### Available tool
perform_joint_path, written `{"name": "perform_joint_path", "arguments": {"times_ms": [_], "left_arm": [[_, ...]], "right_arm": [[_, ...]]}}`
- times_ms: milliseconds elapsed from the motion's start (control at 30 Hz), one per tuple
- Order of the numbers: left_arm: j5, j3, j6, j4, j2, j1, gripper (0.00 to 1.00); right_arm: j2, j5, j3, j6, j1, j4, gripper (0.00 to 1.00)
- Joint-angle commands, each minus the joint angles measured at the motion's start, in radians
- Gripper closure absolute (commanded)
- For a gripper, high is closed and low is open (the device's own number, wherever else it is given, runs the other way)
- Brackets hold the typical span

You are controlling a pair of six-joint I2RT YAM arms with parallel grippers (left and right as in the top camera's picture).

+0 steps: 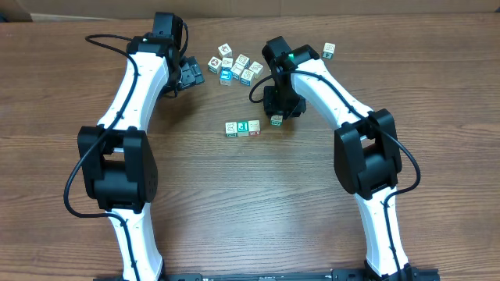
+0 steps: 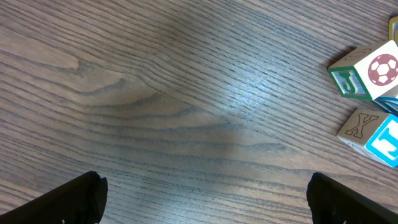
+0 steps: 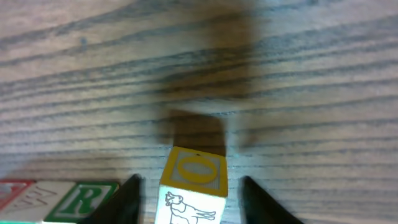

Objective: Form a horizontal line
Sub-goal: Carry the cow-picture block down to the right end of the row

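Note:
A short row of three white-edged cubes (image 1: 243, 128) with green, teal and red faces lies at the table's middle. Its green R end (image 3: 81, 199) shows in the right wrist view. A yellow-faced cube (image 3: 194, 180) with an animal drawing on top and an O on its side stands just right of the row, a small gap apart (image 1: 276, 120). My right gripper (image 3: 194, 202) is open, with one finger on each side of this cube and a visible gap on both sides. My left gripper (image 2: 202, 199) is open and empty over bare wood, left of the clump.
A loose clump of several similar cubes (image 1: 234, 66) lies at the back centre. Two of them, a J/soccer-ball cube (image 2: 364, 71) and an X cube (image 2: 373, 134), show in the left wrist view. A lone cube (image 1: 329, 51) sits at the back right.

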Motion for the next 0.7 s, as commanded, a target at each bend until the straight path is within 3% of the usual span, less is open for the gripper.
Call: {"name": "perform_joint_path", "arguments": {"times_ms": [0, 133, 400, 667], "left_arm": [[-0.01, 0.019, 0.016, -0.002, 0.014, -0.001, 0.0], [-0.01, 0.019, 0.016, -0.002, 0.014, -0.001, 0.0], [-0.01, 0.019, 0.016, -0.002, 0.014, -0.001, 0.01], [-0.01, 0.019, 0.016, -0.002, 0.014, -0.001, 0.0]], "right_arm": [[-0.02, -0.002, -0.004, -0.003, -0.004, 0.003, 0.44], [-0.02, -0.002, -0.004, -0.003, -0.004, -0.002, 0.45], [-0.02, -0.002, -0.004, -0.003, -0.004, -0.016, 0.63], [-0.02, -0.055, -0.004, -0.003, -0.004, -0.039, 0.69]]}}
